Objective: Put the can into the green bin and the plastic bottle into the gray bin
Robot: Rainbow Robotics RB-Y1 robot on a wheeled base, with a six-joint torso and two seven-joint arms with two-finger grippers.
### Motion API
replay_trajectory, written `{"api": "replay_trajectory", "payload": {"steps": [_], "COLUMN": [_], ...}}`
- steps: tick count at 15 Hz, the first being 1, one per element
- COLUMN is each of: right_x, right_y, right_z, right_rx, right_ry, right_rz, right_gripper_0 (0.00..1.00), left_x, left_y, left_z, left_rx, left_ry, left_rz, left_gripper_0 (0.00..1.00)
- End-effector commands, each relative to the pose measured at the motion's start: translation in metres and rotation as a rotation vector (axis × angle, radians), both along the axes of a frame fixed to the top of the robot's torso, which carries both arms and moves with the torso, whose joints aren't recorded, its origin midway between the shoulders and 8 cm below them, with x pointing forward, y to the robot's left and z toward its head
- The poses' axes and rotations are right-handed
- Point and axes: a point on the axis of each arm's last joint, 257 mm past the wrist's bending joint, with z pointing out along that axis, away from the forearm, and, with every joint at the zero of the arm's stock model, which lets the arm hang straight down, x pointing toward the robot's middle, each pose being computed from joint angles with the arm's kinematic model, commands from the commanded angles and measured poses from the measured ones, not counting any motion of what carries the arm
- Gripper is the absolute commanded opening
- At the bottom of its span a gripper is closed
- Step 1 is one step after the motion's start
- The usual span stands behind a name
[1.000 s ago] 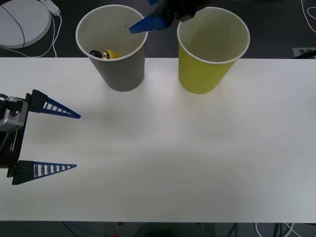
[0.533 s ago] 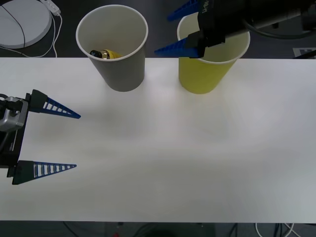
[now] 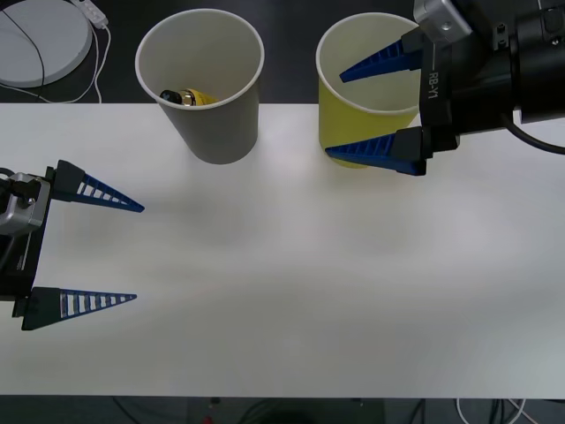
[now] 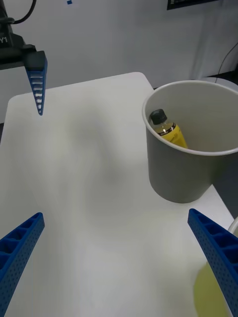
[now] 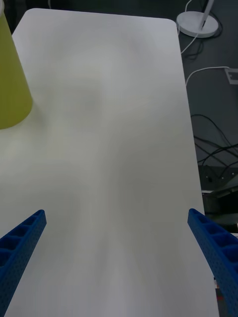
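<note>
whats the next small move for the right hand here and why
Probably pull the right hand back from the green bin toward its own side. Its fingers are open and empty, and the plastic bottle already lies inside the gray bin. The left hand waits open at the table's near left.

You have the gray bin [image 3: 212,88] upright at 11 o'clock, the yellow plastic bottle [image 4: 167,130] leaning inside it, dark cap up. The green bin [image 3: 366,119] stands upright at 1 o'clock.
</note>
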Motion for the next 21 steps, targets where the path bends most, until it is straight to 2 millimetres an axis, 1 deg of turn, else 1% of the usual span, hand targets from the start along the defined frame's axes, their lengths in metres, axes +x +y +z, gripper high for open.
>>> {"api": "replay_trajectory", "payload": {"steps": [1, 5, 12, 15, 21], "right_x": [-0.014, -0.030, -0.075, -0.092, -0.117], "right_y": [-0.016, -0.031, -0.065, -0.076, -0.093], "right_z": [-0.015, -0.033, -0.057, -0.068, -0.087], "right_rx": [-0.003, 0.020, 0.023, 0.031, 0.032], "right_ry": [-0.041, -0.050, -0.044, -0.045, -0.047], "right_rz": [0.010, 0.054, 0.172, 0.206, 0.231], "right_gripper_0": [1.00, 1.00, 1.00, 1.00, 1.00], "left_x": [0.000, 0.000, 0.000, 0.000, 0.000], "left_y": [0.000, 0.000, 0.000, 0.000, 0.000], "left_z": [0.000, 0.000, 0.000, 0.000, 0.000], "left_rx": [0.000, 0.000, 0.000, 0.000, 0.000], "left_ry": [0.000, 0.000, 0.000, 0.000, 0.000], "left_rz": [0.000, 0.000, 0.000, 0.000, 0.000], "left_gripper_0": [1.00, 1.00, 1.00, 1.00, 1.00]}}
